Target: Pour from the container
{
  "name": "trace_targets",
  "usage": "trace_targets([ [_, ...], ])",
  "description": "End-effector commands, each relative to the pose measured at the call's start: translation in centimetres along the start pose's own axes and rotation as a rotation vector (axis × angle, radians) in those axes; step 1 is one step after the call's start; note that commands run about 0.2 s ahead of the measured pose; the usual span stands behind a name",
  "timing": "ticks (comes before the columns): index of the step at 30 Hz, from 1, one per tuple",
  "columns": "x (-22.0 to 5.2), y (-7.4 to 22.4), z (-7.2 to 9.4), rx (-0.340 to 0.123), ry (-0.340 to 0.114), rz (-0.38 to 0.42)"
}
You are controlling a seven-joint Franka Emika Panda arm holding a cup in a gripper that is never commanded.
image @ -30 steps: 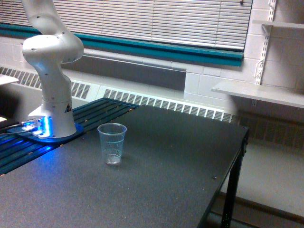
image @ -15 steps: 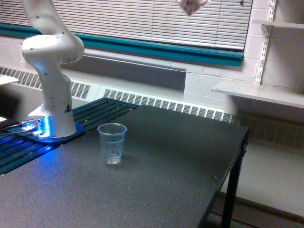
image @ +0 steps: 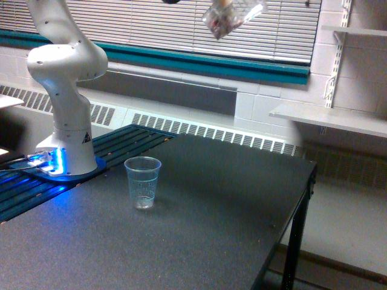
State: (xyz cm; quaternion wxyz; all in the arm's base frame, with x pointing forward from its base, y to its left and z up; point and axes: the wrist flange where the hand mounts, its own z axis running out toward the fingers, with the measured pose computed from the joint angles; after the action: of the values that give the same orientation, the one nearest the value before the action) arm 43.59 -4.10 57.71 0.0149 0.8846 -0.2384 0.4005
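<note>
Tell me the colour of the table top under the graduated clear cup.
Dark grey-black, finely speckled table top, shown in the exterior view.

Clear plastic container (image: 233, 18), matt speckled table (image: 199, 229) — glossy white arm (image: 63, 90)

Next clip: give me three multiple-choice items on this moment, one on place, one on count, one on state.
1. Where is the marked cup?
A. on the dark table
B. on the wall shelf
C. on the floor

2. How many cups stand on the table?
A. one
B. two
C. three

3. How is the container at the top edge of the view?
A. upright on the table
B. tilted in the air
C. lying on the shelf

Answers: 1 A, it stands near the robot base. 2 A, only the marked cup. 3 B, it hangs slanted against the blinds.
</note>
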Motion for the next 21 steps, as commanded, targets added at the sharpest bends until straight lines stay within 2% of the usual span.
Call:
trace_targets([
  [1,-1.2,2.1,0.7,-0.032,-0.011,-0.026],
  [21,-6.3,7.4,3.1,-0.147,-0.098,-0.021],
])
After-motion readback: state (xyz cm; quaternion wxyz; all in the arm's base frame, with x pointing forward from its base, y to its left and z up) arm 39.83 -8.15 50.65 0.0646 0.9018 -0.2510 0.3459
